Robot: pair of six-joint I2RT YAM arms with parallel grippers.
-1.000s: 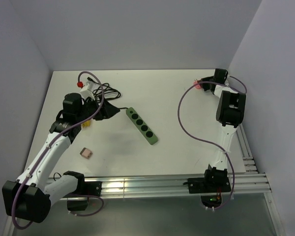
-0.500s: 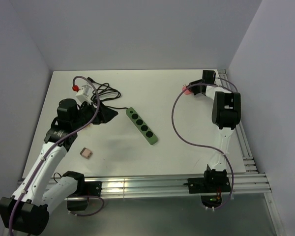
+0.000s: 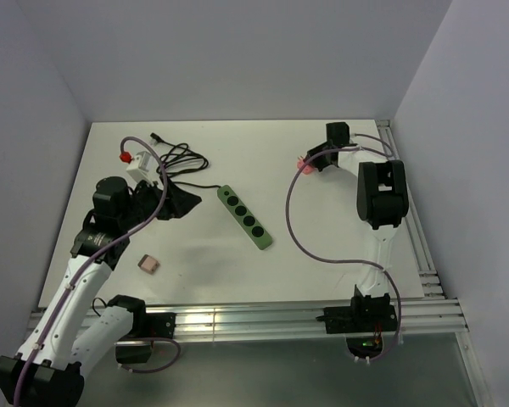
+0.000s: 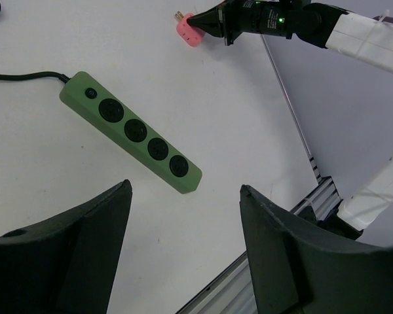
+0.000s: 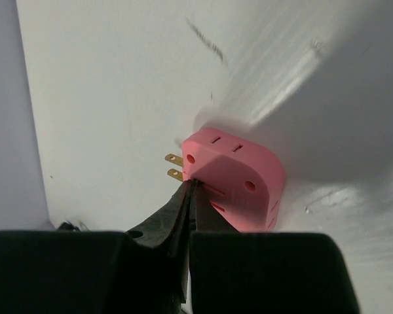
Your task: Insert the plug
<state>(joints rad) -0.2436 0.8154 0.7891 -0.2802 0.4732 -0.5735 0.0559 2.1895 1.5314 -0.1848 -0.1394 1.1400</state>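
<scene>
A pink plug adapter [image 3: 304, 161] with two brass prongs lies on the white table at the far right; it also shows in the left wrist view [image 4: 188, 29] and the right wrist view [image 5: 239, 176]. My right gripper [image 3: 316, 158] is shut, its closed tips [image 5: 191, 182] pressed against the adapter's side near the prongs, not around it. A green power strip [image 3: 244, 217] with several round sockets lies mid-table, also in the left wrist view [image 4: 131, 131]. My left gripper [image 3: 180, 202] is open and empty, just left of the strip, with its fingers [image 4: 85, 235] wide apart.
The strip's black cable [image 3: 182, 157] is coiled at the far left. A small brown block [image 3: 149, 264] lies near the left front. Aluminium rails [image 3: 263, 318] run along the front and right table edges. Grey walls enclose the table.
My right gripper has slid left along the far side of the table, with the pink adapter moving left at its tips. My left arm has drawn back slightly towards the left.
</scene>
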